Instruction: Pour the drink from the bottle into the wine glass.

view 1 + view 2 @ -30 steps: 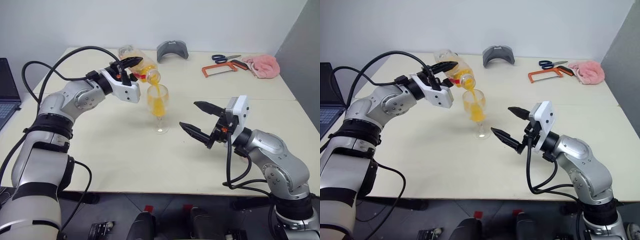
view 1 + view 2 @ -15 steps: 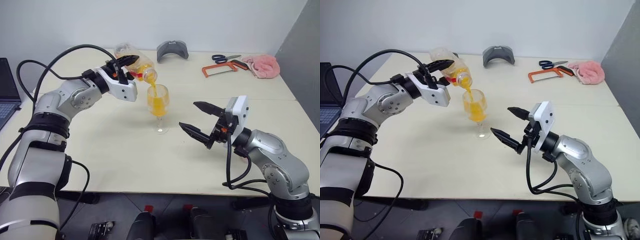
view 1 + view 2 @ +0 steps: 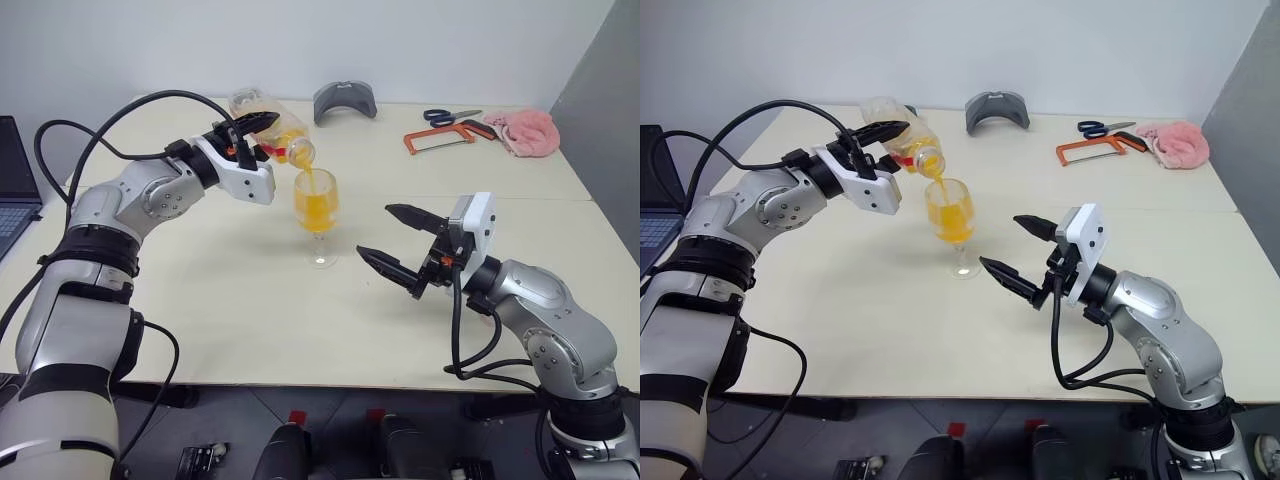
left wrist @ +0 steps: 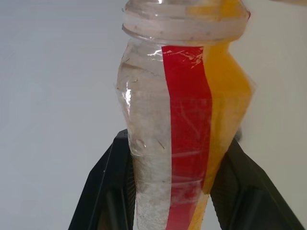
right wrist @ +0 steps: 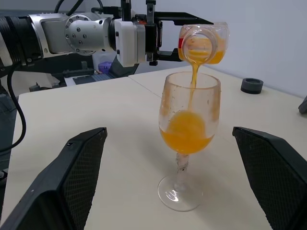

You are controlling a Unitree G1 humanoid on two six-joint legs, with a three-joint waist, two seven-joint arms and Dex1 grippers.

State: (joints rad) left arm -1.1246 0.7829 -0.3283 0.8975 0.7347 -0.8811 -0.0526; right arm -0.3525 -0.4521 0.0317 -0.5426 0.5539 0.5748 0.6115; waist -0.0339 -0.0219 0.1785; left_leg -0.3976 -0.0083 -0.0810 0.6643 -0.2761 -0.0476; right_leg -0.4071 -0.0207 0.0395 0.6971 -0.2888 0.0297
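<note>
Over the wine glass point(image 3: 319, 215), the bottle point(image 3: 278, 130) is tipped mouth-down, a thin stream of the drink point(image 5: 187, 129) falling into the bowl, roughly half full. Clear plastic, red label strip, juice pooled on the low side. Glass stands upright mid-table point(image 3: 250, 300). Left gripper point(image 3: 250, 128) clamped on the bottle body, arm raised, reaching in from the left. Right gripper point(image 3: 392, 238) spread wide, empty, just beside the glass, fingers aimed at it.
</note>
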